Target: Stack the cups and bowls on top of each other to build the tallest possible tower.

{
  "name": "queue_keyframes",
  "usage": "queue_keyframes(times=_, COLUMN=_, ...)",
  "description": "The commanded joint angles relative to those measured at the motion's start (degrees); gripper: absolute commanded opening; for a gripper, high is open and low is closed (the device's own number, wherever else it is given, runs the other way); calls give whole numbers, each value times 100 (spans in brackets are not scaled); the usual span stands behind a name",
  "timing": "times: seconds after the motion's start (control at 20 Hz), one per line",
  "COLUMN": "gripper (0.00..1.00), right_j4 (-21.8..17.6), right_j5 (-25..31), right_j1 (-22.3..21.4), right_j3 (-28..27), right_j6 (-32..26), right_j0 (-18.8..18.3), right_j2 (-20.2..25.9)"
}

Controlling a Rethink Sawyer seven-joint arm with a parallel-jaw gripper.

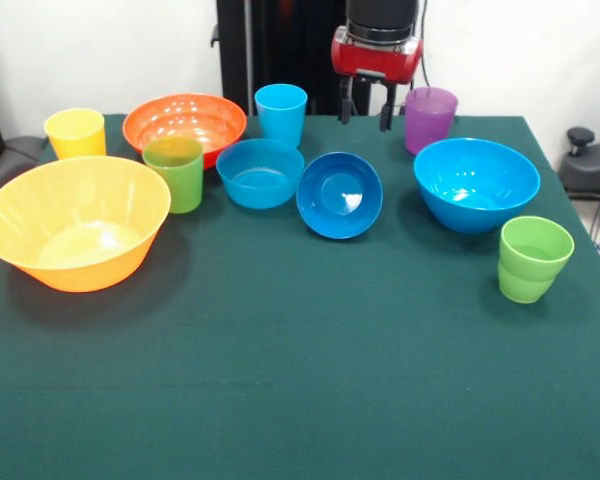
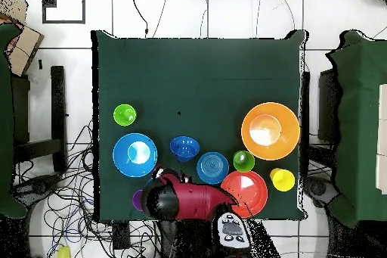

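My gripper (image 1: pixel 365 112) hangs open and empty over the table's far edge, between the light blue cup (image 1: pixel 280 113) and the purple cup (image 1: pixel 430 118). The yellow cup (image 1: pixel 75 133), a green cup (image 1: pixel 174 172) and a second green cup (image 1: pixel 533 259) stand apart. The bowls stand singly: big yellow-orange (image 1: pixel 75 222), orange-red (image 1: pixel 185 122), medium light blue (image 1: pixel 260 173), small dark blue (image 1: pixel 340 195), tilted toward the camera, and big light blue (image 1: pixel 476 183). No tower shows. In the overhead view the arm (image 2: pixel 181 198) hides the light blue cup.
The green table cloth (image 1: pixel 300 380) stretches bare across the near half in the front view. The robot's black pedestal (image 1: pixel 280 50) stands behind the far edge. Cables and other green-covered tables surround the table (image 2: pixel 196 66) in the overhead view.
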Motion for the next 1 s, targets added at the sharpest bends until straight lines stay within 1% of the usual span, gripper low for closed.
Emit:
queue_keyframes(times=0.05, gripper=100, right_j4=-36, right_j5=-602, right_j1=595, right_j3=26, right_j6=898, right_j0=206, right_j2=53)
queue_keyframes(times=0.35, gripper=100, right_j4=-36, right_j5=-791, right_j1=694, right_j3=89, right_j6=905, right_j0=233, right_j2=33)
queue_keyframes(times=0.7, gripper=100, right_j4=-25, right_j5=-1083, right_j1=952, right_j3=57, right_j6=933, right_j0=312, right_j2=-18)
queue_keyframes(times=1.0, gripper=100, right_j4=-84, right_j5=-1476, right_j1=1356, right_j3=-44, right_j6=919, right_j0=332, right_j2=-72)
